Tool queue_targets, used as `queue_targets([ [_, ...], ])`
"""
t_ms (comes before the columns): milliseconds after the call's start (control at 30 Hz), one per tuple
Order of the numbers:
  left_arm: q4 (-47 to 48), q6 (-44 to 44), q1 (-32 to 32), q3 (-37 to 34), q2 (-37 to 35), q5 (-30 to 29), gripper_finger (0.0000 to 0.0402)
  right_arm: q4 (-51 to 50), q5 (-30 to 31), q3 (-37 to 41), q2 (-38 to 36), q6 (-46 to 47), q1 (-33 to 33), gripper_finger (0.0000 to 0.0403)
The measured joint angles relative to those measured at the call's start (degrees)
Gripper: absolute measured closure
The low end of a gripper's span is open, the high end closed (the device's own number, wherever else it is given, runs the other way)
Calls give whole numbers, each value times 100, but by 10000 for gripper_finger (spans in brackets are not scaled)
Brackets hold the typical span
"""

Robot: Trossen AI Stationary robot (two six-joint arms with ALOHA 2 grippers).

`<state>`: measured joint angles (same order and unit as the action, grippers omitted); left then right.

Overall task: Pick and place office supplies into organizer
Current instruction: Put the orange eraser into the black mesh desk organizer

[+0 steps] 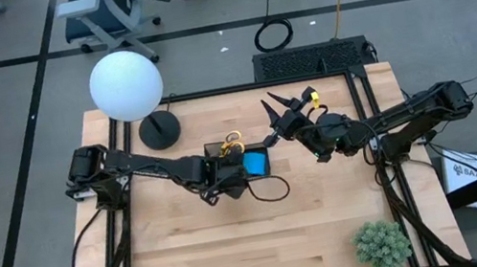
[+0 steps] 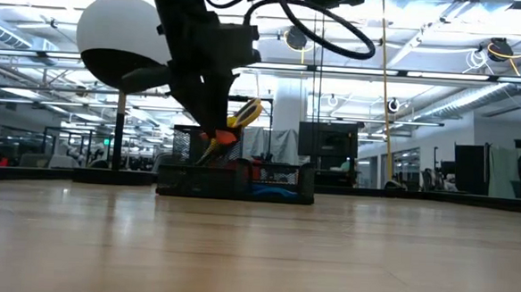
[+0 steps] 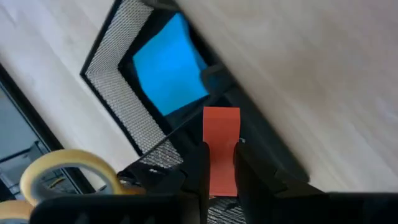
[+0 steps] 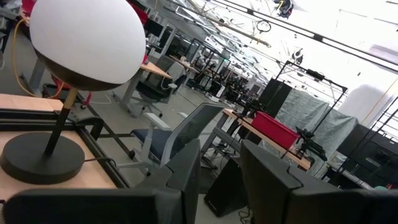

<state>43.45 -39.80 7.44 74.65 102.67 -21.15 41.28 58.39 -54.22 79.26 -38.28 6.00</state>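
Observation:
The black mesh organizer [image 1: 243, 173] stands mid-table. A bright blue pad [image 3: 168, 65] lies in one compartment, and the yellow scissors handles [image 1: 234, 140] stick up from its far side. My left gripper [image 3: 221, 152] hovers over the organizer, shut on a small red eraser-like piece [image 3: 221, 134], which in the low view shows just above the organizer [image 2: 223, 137]. My right gripper [image 4: 221, 168] is raised beyond the organizer's far right corner [image 1: 275, 106]. It is open with nothing between its fingers and points toward the lamp. My left gripper pinches the red piece between its two fingers, on the piece's two long sides near its back end [image 3: 221, 165]. Its front end [image 3: 221, 118] sticks out past the fingertips. The fingers slant down from the table's left. The piece is lifted clear above the organizer.
A lamp with a white globe [image 1: 125, 84] and a round black base [image 1: 159, 129] stands at the far left of the table. A green plant ball [image 1: 381, 245] sits near the front right corner. A black cable [image 1: 275, 187] loops beside the organizer.

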Motion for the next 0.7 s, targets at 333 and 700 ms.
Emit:
queue_targets([
  [333,4,140,-373,0,2,141,337,1,0,0,0,-1,0,298],
  [700,41,302,-535,0,7,232,337,2,0,0,0,-4,0,298],
])
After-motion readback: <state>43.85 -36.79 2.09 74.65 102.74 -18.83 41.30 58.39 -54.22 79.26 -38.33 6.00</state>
